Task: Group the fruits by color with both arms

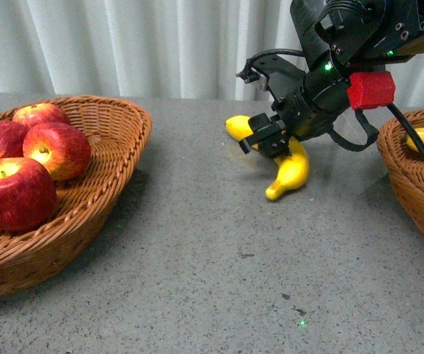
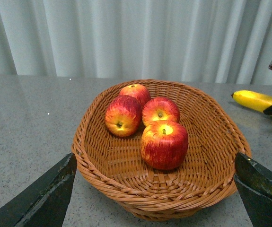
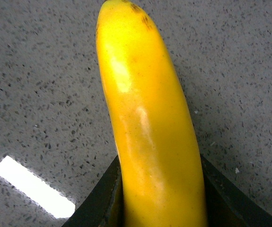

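step: picking last loose banana point(image 1: 289, 168) off bench point(image 1: 212, 280) | right gripper point(image 1: 269, 137) fingers point(image 3: 102, 198) closing on banana | left gripper point(image 2: 154, 198) fingers apart above apple basket point(image 2: 216, 142) | four apples point(image 1: 12, 193) sorted | next: lift, carry to right basket point(image 1: 411, 177)

Yellow banana point(image 3: 150, 123) on speckled grey table point(image 3: 41, 85), end effector point(image 3: 162, 198) fingers point(image 3: 100, 201) flanking it
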`<state>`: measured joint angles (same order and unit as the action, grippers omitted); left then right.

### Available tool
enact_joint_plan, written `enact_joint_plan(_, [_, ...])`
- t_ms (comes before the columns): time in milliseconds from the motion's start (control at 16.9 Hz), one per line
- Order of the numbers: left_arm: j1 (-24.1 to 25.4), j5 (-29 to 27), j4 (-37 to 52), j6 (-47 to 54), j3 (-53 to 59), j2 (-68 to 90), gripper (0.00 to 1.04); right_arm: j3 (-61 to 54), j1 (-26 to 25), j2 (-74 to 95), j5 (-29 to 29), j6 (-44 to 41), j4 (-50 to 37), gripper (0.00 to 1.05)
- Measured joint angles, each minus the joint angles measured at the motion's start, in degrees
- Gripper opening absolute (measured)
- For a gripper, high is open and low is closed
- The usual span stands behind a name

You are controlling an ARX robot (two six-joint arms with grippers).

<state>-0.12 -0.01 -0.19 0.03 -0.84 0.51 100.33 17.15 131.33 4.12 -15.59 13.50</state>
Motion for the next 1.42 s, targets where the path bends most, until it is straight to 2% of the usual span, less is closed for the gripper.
enact_joint_plan(237, [0.0,0.0,0.0,0.0,0.0,0.0,0.98,-5.4,-2.2,-4.5,8.5,8.2,-9.2,0.36])
enact_joint_plan(355, [0.0,0.0,0.0,0.0,0.0,0.0,0.98,-11.1,-6.1,-12.1,14.7,16.0,-14.6,0.36])
enact_joint_plan(473, [0.0,0.0,0.0,0.0,0.0,0.0,0.98,-18.4,-12.1,-21.7,17.1,18.0,-18.2,0.36])
enact_joint_plan(710, [0.0,0.0,0.0,0.0,0.0,0.0,0.98,-33.7,-27.3,-32.0,17.4,5.0,-18.7,0.36])
enact_joint_plan(769, [0.0,0.0,0.0,0.0,0.0,0.0,0.98,-38.5,-32.9,-32.5,18.5,-2.5,-18.7,0.36])
enact_joint_plan(887, [0.0,0.0,0.0,0.0,0.0,0.0,0.98,-42.1,-35.3,-35.2,19.4,-7.7,-18.1,0.36])
enact_joint_plan(1065, [0.0,0.0,0.0,0.0,0.0,0.0,0.98,-45.1,-35.1,-38.1,20.5,-12.0,-16.9,0.36])
enact_joint_plan(1183, [0.0,0.0,0.0,0.0,0.0,0.0,0.98,-47.0,-34.3,-38.3,20.7,-13.9,-16.1,0.58])
enact_joint_plan(1301, [0.0,0.0,0.0,0.0,0.0,0.0,0.98,-47.3,-34.1,-39.6,21.5,-13.8,-16.1,0.75])
enact_joint_plan(1420, [0.0,0.0,0.0,0.0,0.0,0.0,0.98,-47.3,-33.1,-44.5,24.5,-11.2,-17.2,1.00])
